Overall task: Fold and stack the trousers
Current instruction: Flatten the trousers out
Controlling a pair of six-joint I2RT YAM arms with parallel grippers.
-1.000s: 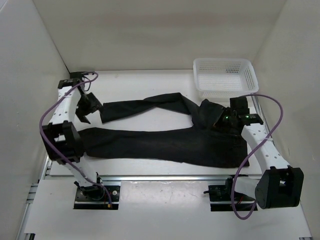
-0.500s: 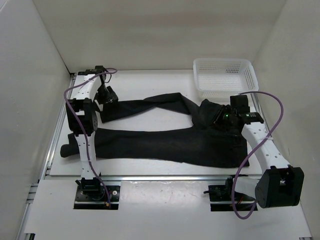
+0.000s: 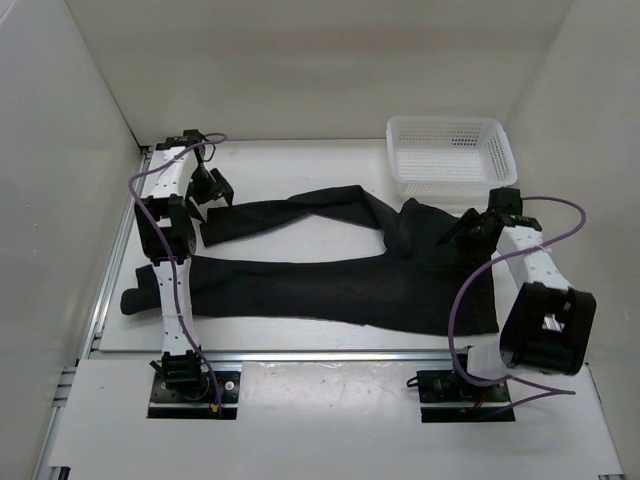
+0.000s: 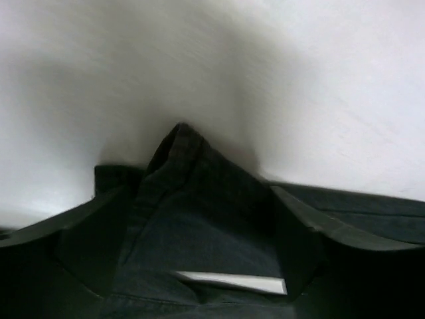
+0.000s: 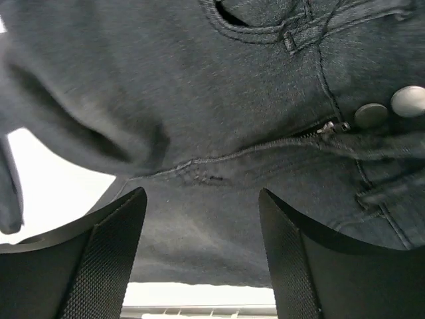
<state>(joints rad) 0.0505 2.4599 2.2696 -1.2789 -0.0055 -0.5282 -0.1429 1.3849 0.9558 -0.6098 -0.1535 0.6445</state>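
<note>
The black trousers (image 3: 330,285) lie spread across the table, waist to the right and both legs running left. My left gripper (image 3: 212,188) is at the far left, over the hem of the far leg. In the left wrist view its jaws (image 4: 199,199) stand wide apart, with the hem cloth (image 4: 192,226) bunched up between them. My right gripper (image 3: 465,232) hovers at the waist on the right. In the right wrist view it (image 5: 202,199) is open just above the fly, with the zip and two buttons (image 5: 388,109) in sight; nothing is gripped.
A white mesh basket (image 3: 445,165) stands at the back right, just behind the waist. White walls close in the left, back and right sides. A metal rail (image 3: 330,352) runs along the table's near edge, just beyond the arm bases.
My right gripper has opened and drawn back to the right. The left arm swung back toward the far leg's hem, uncovering the near leg's end.
</note>
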